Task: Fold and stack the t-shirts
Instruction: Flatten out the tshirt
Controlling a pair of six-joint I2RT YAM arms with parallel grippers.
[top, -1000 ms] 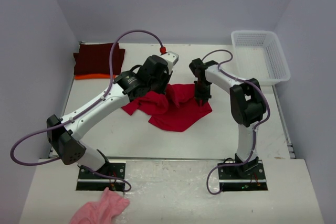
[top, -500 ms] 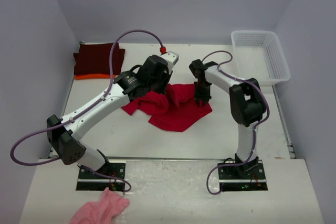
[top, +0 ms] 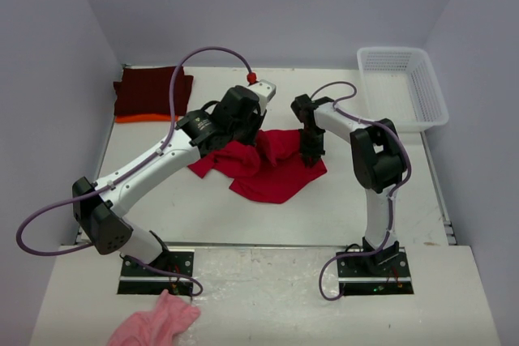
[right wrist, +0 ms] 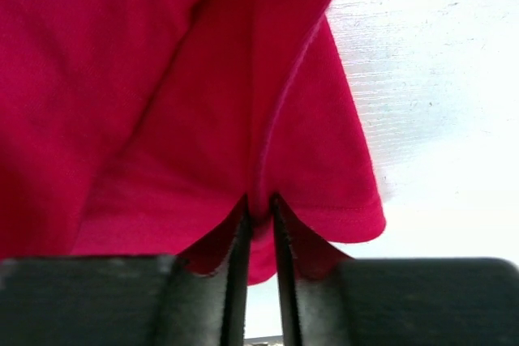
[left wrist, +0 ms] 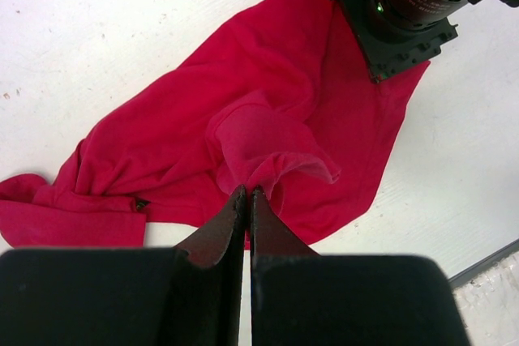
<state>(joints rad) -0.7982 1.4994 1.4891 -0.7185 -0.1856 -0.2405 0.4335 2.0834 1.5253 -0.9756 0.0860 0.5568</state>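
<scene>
A bright red t-shirt (top: pixel 276 177) lies crumpled in the middle of the table. My left gripper (left wrist: pixel 246 193) is shut on a raised fold of it (left wrist: pixel 268 103) near its centre, the cloth pulled into a small peak. At the shirt's right edge my right gripper (right wrist: pixel 259 205) is shut on a ridge of the red fabric (right wrist: pixel 162 79) just above a stitched hem, jaws nearly together. From above, the right gripper (top: pixel 310 154) points down onto the shirt. A dark maroon t-shirt (top: pixel 151 90) lies folded on an orange t-shirt (top: pixel 130 118) at the back left.
A white mesh basket (top: pixel 430 96) stands at the back right. A small pink fluffy cloth (top: pixel 158 322) lies off the near edge beside the left arm's base. The right arm's wrist (left wrist: pixel 405 6) shows in the left wrist view, close above the shirt.
The right arm has dropped slightly while staying on the shirt's right edge. The left arm and the shirt look unchanged.
</scene>
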